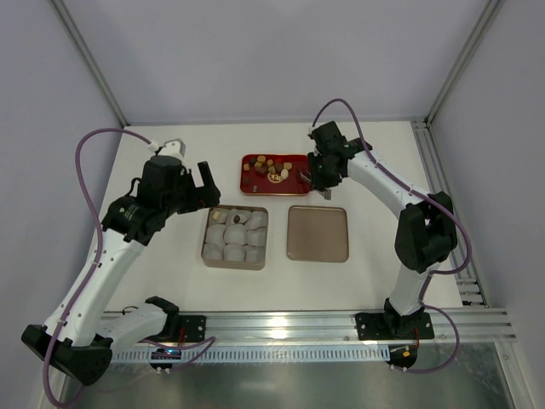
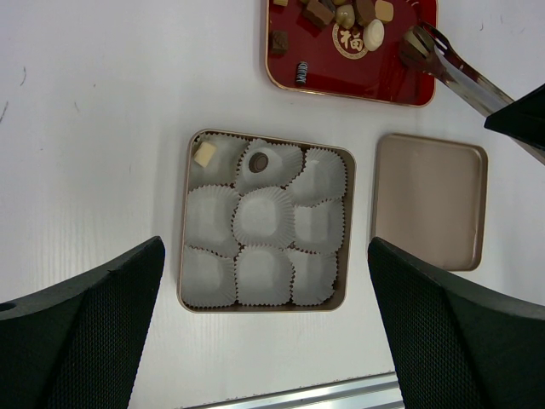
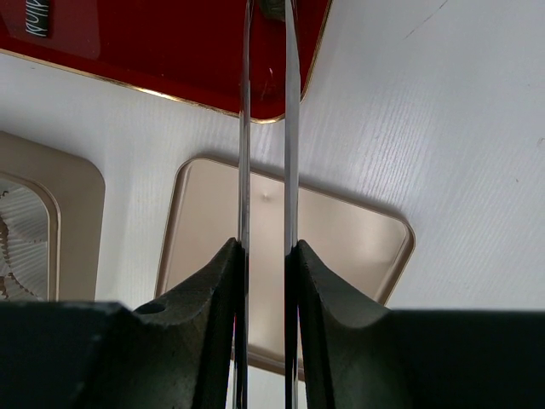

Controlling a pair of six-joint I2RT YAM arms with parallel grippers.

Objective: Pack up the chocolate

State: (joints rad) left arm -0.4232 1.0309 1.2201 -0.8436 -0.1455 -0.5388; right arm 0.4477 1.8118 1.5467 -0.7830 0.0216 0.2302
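1. We find the left gripper [image 2: 266, 243] hanging above the tin [image 2: 182, 256], its jaws spread wide with nothing between them.
2. The tin sits on the white table [image 2: 85, 128] and holds nine white paper cups [image 2: 264, 217] in three rows.
3. Two cups in the far row are filled: a cream piece [image 2: 204, 153] in the left corner cup and a dark brown piece [image 2: 258, 162] in the middle one. The other seven hold nothing.
4. The rest of the chocolate [image 2: 345, 15] lies loose on the red tray [image 2: 375, 72], beyond the tin.
5. The lid [image 2: 428, 200] lies flat just right of the tin, apart from it.
6. The right gripper [image 3: 266, 256] is clamped on metal tongs [image 2: 464, 78], squeezing the two blades close together.
7. The tong tips reach into the tray's right end at one piece; the wrist view cuts off there, so we cannot tell whether it is pinched.
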